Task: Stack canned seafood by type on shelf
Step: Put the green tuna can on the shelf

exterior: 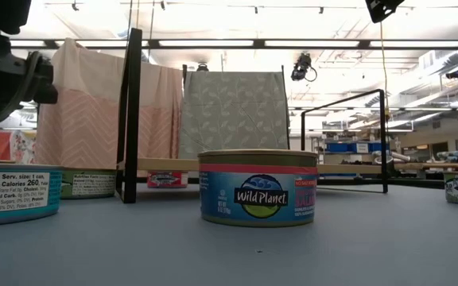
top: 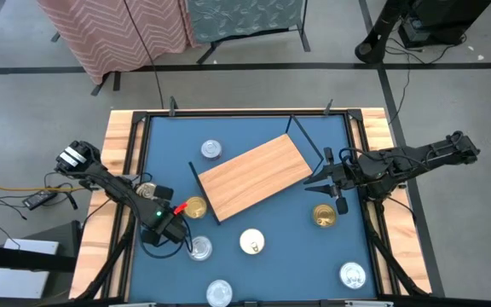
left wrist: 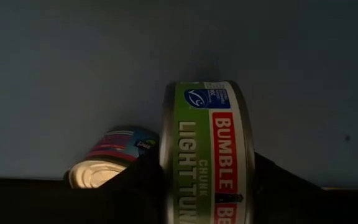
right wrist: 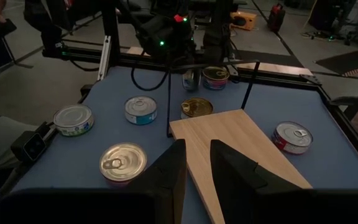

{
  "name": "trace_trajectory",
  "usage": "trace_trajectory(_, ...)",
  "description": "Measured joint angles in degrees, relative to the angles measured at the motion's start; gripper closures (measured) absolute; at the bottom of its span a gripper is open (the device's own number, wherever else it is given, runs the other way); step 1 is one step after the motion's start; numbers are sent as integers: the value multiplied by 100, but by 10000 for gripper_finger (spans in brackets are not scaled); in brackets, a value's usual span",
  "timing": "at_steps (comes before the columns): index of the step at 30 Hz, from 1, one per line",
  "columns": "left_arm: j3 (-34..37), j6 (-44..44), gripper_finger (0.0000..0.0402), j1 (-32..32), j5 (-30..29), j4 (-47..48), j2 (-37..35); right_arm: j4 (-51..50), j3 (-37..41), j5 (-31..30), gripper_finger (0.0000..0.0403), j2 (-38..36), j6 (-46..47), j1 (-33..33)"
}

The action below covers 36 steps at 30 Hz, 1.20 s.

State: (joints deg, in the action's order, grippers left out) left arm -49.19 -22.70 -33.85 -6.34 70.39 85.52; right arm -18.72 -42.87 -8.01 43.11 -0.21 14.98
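Left pincer near the table's left front corner, clamping a green-labelled tuna tin by its flat ends. I judge: pickup step; next, lifting it toward the shelf, mid-table. Right pincer waiting beside the shelf's right end, fingers slightly apart, empty.

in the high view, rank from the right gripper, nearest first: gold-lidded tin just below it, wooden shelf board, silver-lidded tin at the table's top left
1. Gold-lidded round tin, just below the right gripper.
2. Light-wood shelf board, to its left, mid-table.
3. Silver-lidded round tin, beyond the board, towards the top left.
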Motion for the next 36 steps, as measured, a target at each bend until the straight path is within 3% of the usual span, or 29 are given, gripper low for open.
trace_trajectory(6,-7,-109,263,0,-95,221,0,2,0,-1,316,0,0,0)
trace_trajectory(11,-222,-290,263,0,-140,1003,0,7,0,-2,316,0,1,0)
trace_trajectory(21,-1258,-632,263,0,-1345,1975,0,25,0,-1,316,2,0,0)
trace_trajectory(32,-2121,-751,263,0,-1690,1971,-44,-22,0,17,316,2,0,0)
trace_trajectory(36,-2492,-750,263,-2,-2311,1971,-44,-20,2,-22,316,2,-71,0)
